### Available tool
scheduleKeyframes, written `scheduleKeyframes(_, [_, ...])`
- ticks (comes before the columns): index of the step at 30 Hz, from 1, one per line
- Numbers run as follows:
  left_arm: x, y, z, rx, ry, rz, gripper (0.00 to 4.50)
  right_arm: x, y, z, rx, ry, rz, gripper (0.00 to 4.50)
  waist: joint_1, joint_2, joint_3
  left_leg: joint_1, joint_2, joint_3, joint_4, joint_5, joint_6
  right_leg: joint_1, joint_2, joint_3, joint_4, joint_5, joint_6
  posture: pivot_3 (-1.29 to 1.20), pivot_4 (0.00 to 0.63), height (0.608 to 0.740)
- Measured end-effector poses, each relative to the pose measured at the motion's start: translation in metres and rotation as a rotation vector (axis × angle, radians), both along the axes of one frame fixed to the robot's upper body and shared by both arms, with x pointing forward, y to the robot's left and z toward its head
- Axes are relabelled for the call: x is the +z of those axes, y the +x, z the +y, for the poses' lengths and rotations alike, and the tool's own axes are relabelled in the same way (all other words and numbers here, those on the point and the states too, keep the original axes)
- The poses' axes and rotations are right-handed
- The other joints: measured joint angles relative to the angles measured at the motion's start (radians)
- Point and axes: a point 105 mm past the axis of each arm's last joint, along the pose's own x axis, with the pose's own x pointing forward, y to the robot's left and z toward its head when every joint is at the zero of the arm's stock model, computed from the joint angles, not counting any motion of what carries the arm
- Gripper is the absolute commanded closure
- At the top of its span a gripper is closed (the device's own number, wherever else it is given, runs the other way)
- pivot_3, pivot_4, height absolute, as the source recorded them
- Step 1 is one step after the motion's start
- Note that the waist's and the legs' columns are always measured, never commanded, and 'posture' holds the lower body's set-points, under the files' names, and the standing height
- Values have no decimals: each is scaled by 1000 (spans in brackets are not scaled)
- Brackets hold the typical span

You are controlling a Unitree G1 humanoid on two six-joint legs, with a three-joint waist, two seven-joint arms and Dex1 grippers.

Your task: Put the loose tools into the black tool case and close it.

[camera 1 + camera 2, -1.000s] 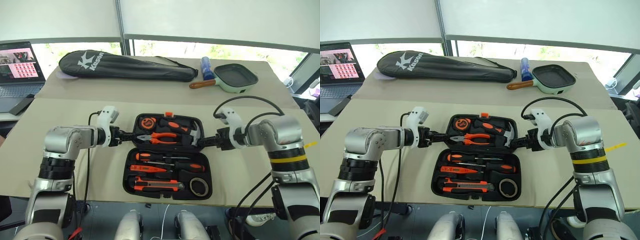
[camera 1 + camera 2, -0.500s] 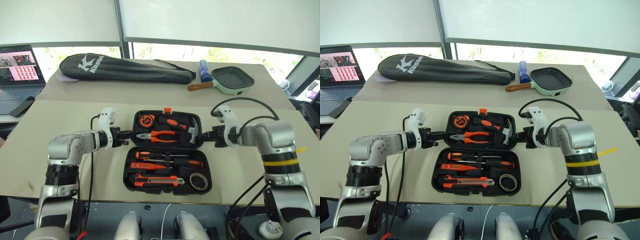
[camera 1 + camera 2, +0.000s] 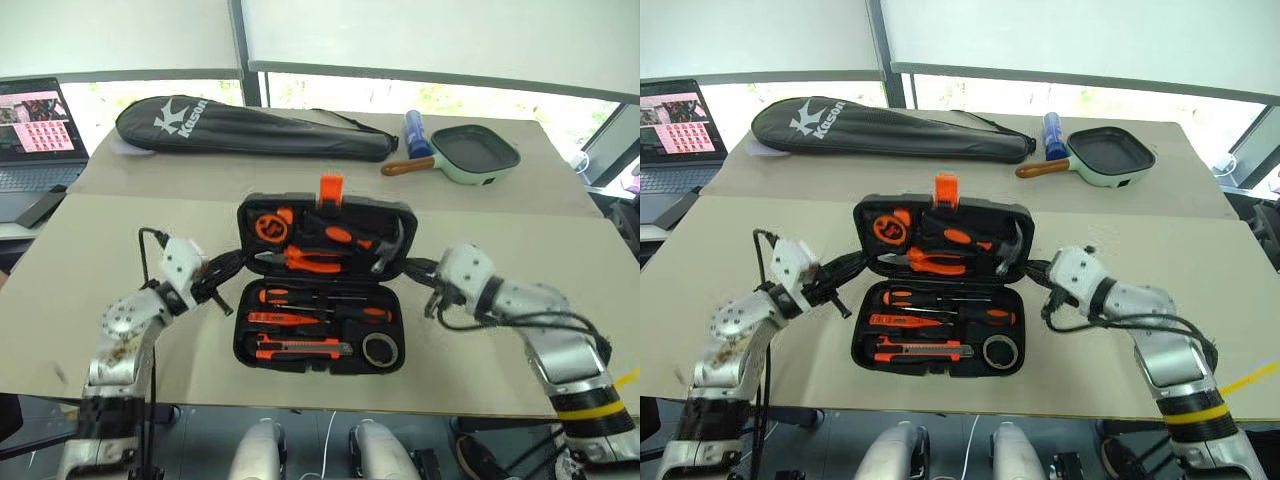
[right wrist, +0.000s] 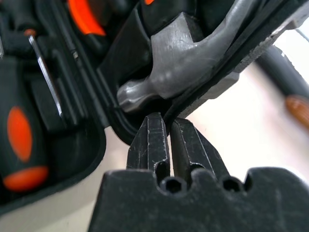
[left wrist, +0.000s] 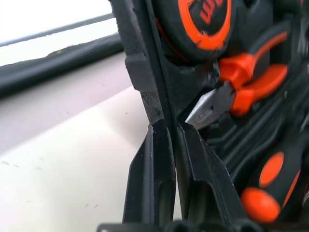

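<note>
With both tools [image 3: 222, 272] [image 3: 422, 268] pinched on the lid's [image 3: 326, 232] side edges, you swing it toward 6 o'clock.

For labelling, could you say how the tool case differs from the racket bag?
The tool case is compact and boxy; the racket bag is long and flat. The tool case is open, showing orange tools; the racket bag is closed, bearing a white logo. Both are black.

We list: beige table [image 3: 120, 230]; white roller blinds [image 3: 430, 35] at twelve o'clock over a daylit window strip [image 3: 330, 95]; open laptop [image 3: 35, 130] at ten o'clock.
</note>
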Motion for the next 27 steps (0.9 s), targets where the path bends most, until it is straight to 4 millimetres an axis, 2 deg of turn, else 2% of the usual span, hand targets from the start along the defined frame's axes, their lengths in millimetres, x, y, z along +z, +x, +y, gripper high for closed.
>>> scheduleKeyframes(1, [-3, -8, 3, -15, 76, -50, 3922, -5, -7, 0, 38, -54, -71, 4500, 0, 0, 0, 4, 0, 2, -1, 0, 0, 4, 0, 0, -1, 0, 0, 0, 150, 740])
scheduleKeyframes(2, [-6, -11, 4, -19, 111, -72, 3922, -7, -10, 0, 57, -89, -114, 4500, -1, 0, 0, 6, 1, 3, -2, 0, 0, 6, 0, 0, -2, 0, 0, 0, 150, 740])
scheduleKeyframes(5, [-28, -25, 15, -28, 227, -79, 2967, -19, -20, -2, 121, -188, -253, 4500, -4, 2, -1, 23, 1, 6, -8, 0, 0, 21, 0, 1, -7, -1, 0, 0, 150, 740])
scheduleKeyframes(7, [-39, -32, 24, -11, 245, -73, 2085, -27, -26, -6, 129, -182, -276, 3640, -2, 1, -1, 26, 3, 6, -9, 0, 0, 22, 0, 1, -7, -1, -1, 0, 150, 740])
scheduleKeyframes(8, [-42, -34, 27, -13, 264, -60, 1891, -30, -27, -7, 136, -187, -272, 3465, 0, 1, -1, 27, 3, 6, -9, 0, 0, 24, 0, 1, -7, -1, -1, 0, 150, 740])
scheduleKeyframes(12, [-52, -45, 49, 19, 241, 52, 423, -49, -39, -21, 128, -213, -195, 2098, -3, 1, -1, 28, 4, 7, -9, 0, 0, 25, 0, 2, -7, -1, -1, 0, 150, 740])
scheduleKeyframes(13, [-52, -45, 55, 40, 225, 77, 417, -54, -41, -26, 120, -227, -173, 1760, -2, 1, -1, 28, 5, 7, -9, 0, 0, 25, 0, 1, -6, -1, -1, 0, 150, 740])
scheduleKeyframes(16, [-51, -44, 72, 79, 200, 149, 417, -57, -46, -42, 79, -234, -118, 1760, -1, 1, -1, 28, 5, 7, -9, 0, 0, 25, 0, 1, -6, -1, -1, 0, 150, 740])
scheduleKeyframes(18, [-48, -40, 80, 102, 168, 185, 954, -60, -53, -57, 38, -218, -28, 2336, 2, 1, -1, 29, 4, 7, -9, 0, 0, 27, 0, 1, -7, -1, -1, 0, 150, 740])
scheduleKeyframes(19, [-46, -37, 81, 108, 149, 197, 1083, -62, -57, -64, 14, -191, 31, 2488, 3, 0, -1, 30, 5, 7, -9, 0, 0, 28, 0, 1, -7, -1, -1, 0, 150, 740])
scheduleKeyframes(20, [-43, -32, 80, 105, 125, 208, 1425, -62, -63, -66, -1, -151, 93, 2871, 4, 0, -1, 30, 4, 6, -9, 0, 0, 29, 0, 1, -7, -1, -1, 0, 150, 740])
scheduleKeyframes(21, [-39, -26, 77, 105, 97, 215, 1903, -62, -71, -65, 1, -108, 168, 3259, 5, 0, -1, 30, 5, 5, -8, 0, 0, 29, 0, 1, -7, -1, -1, 0, 150, 740])
scheduleKeyframes(25, [-18, 4, 55, 66, 27, 219, 3257, -62, -106, -43, 100, -26, 420, 4500, 7, 0, -1, 31, 4, 4, -8, 0, 0, 31, 1, 0, -7, -1, 0, 0, 150, 740])
scheduleKeyframes(26, [-14, 10, 47, 45, 27, 228, 3699, -63, -113, -35, 130, -24, 470, 4500, 7, 0, -1, 30, 4, 4, -8, 0, 0, 31, 1, 0, -7, -1, 0, 0, 150, 740])
scheduleKeyframes(27, [-12, 15, 41, 27, 29, 237, 3931, -62, -117, -29, 153, -20, 493, 4500, 6, -1, -2, 30, 3, 4, -8, 0, 0, 31, 2, 0, -7, -1, 0, 0, 150, 740])
